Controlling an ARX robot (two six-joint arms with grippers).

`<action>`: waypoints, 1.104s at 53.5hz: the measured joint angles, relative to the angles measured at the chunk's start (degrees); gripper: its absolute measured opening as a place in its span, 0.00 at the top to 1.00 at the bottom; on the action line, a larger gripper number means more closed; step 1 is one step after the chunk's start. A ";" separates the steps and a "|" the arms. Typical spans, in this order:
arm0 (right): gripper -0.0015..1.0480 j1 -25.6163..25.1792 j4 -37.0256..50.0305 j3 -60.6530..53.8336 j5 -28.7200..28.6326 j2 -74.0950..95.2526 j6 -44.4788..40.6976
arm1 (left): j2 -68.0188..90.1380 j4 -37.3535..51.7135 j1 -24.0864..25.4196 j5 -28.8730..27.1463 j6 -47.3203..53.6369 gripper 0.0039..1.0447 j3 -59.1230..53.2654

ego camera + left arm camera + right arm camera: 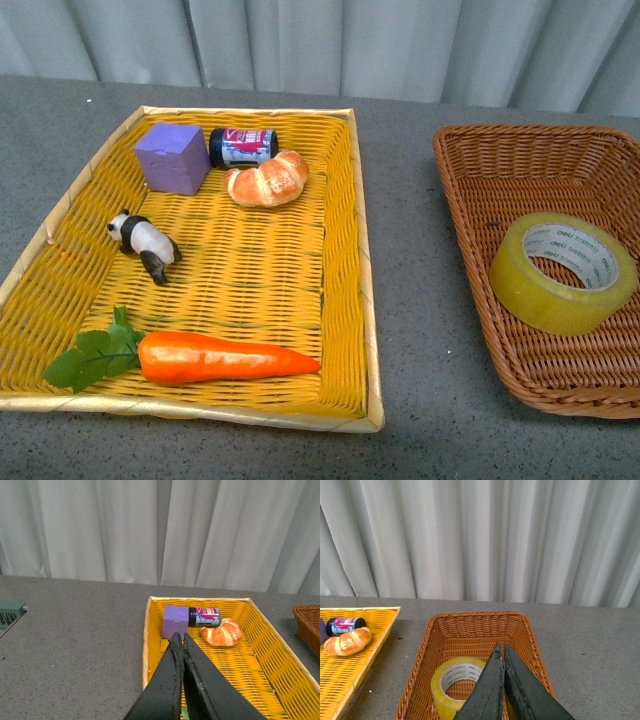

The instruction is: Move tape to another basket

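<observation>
The tape, a wide yellowish roll with a white printed core, lies inside the brown wicker basket at the right of the table. In the right wrist view the tape sits on the basket floor, partly behind my right gripper, which hangs above it, shut and holding nothing. My left gripper is shut and holds nothing; it hangs over the yellow tray. Neither arm shows in the front view.
The yellow woven tray at the left holds a purple cube, a small jar, a croissant, a toy panda and a carrot. Grey tabletop separates tray and basket. A curtain hangs behind.
</observation>
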 joint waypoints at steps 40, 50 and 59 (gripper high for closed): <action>0.60 0.00 0.00 0.00 0.00 0.00 -0.02 | 0.00 0.00 0.07 0.02 -0.04 0.29 0.00; 0.31 0.00 0.00 0.00 0.00 0.00 -0.02 | 0.00 0.00 0.07 0.00 0.00 0.05 0.00; 0.07 0.00 0.00 0.00 0.00 0.00 0.02 | 0.00 0.00 0.07 0.00 0.00 0.06 0.00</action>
